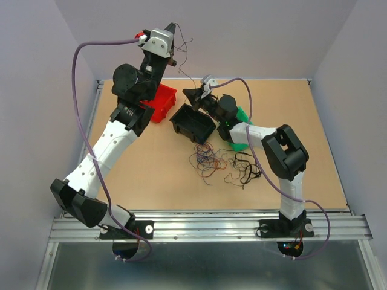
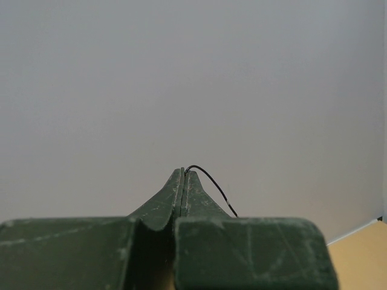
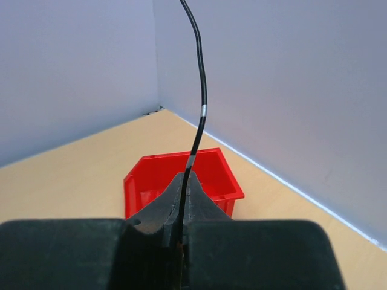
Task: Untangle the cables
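The cables [image 1: 214, 160] lie as a loose tangle of red, blue, purple, orange and black strands on the table, in front of the black bin. My left gripper [image 1: 174, 29] is raised high by the back wall and shut on a thin black wire [image 2: 208, 178]. My right gripper [image 1: 187, 93] is above the table's far middle and shut on the same kind of black wire [image 3: 199, 109], which rises from its fingertips [image 3: 195, 181]. In the top view a black strand [image 1: 190, 78] runs between the two grippers.
A red bin [image 1: 161, 101] stands at the far left under the left arm and shows empty in the right wrist view [image 3: 181, 175]. A black bin [image 1: 193, 124] stands in the middle. A green bin [image 1: 242, 115] sits under the right arm. Lilac walls enclose the table.
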Motion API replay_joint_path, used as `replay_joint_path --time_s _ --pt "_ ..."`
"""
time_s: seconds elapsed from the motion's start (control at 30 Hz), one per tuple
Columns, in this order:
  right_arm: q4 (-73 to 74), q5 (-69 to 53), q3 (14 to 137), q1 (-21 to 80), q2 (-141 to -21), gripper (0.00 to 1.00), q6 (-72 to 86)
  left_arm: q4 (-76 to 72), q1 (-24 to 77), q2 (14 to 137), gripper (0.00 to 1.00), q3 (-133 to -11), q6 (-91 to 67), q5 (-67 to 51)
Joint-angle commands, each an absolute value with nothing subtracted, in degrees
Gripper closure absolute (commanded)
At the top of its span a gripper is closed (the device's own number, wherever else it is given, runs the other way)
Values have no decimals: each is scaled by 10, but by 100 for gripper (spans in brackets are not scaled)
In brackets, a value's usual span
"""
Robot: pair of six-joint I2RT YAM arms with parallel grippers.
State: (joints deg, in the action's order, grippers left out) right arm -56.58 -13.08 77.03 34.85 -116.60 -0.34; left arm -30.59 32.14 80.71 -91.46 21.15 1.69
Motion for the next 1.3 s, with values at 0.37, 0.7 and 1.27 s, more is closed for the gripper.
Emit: replay_joint_path --time_s 0.37,0.7,1.27 --pt "-612 -69 862 340 -1233 99 -195 -351 322 786 100 -869 210 11" --pt "-623 -46 852 330 -1271 99 -247 -373 318 785 100 -827 205 10" --pt "-639 -158 650 332 -1178 99 -142 -341 302 754 100 -704 145 -37"
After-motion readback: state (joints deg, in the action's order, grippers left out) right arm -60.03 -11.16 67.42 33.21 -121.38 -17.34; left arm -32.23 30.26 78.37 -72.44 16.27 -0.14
